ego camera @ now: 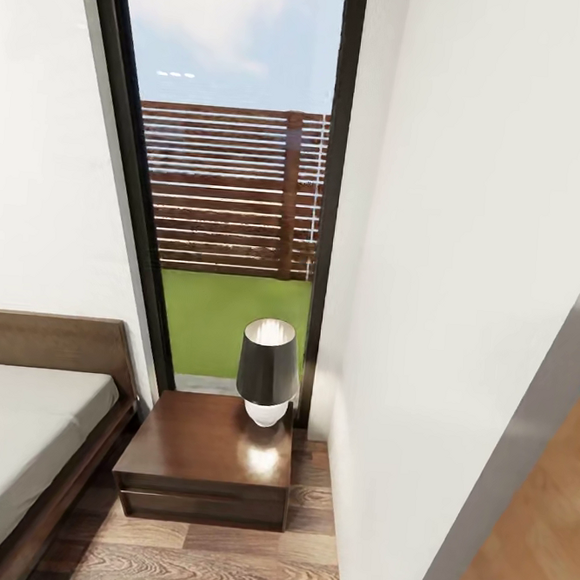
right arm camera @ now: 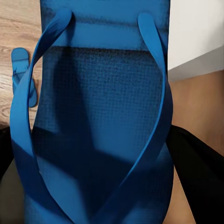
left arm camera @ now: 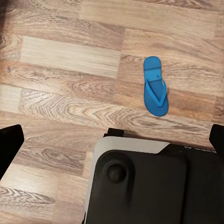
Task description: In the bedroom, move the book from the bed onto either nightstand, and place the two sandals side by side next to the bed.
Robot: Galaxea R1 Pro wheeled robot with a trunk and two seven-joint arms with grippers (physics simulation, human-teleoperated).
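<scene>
One bright blue sandal (right arm camera: pixel 93 121) looms close in the right wrist view, lying between the dark fingers (right arm camera: pixel 198 172) of my right gripper (right arm camera: pixel 100 186), which is shut on it. The other sandal (left arm camera: pixel 155 87) lies flat on the wood floor, apart from my left gripper (left arm camera: pixel 112 140). That gripper hangs open above the floor with nothing between its fingers (left arm camera: pixel 9 147). The floor sandal (right arm camera: pixel 23 74) also shows small beside the held one. The bed (ego camera: pixel 16 443) is at the left of the head view, with the dark brown nightstand (ego camera: pixel 198 457) beside it. The book is out of view.
A dark-shaded lamp (ego camera: pixel 268 371) stands on the nightstand's back right corner. A white wall (ego camera: pixel 447 294) juts out close on the right. Behind the nightstand is a tall black-framed window (ego camera: pixel 237 190). My dark base (left arm camera: pixel 149 186) sits under the left gripper.
</scene>
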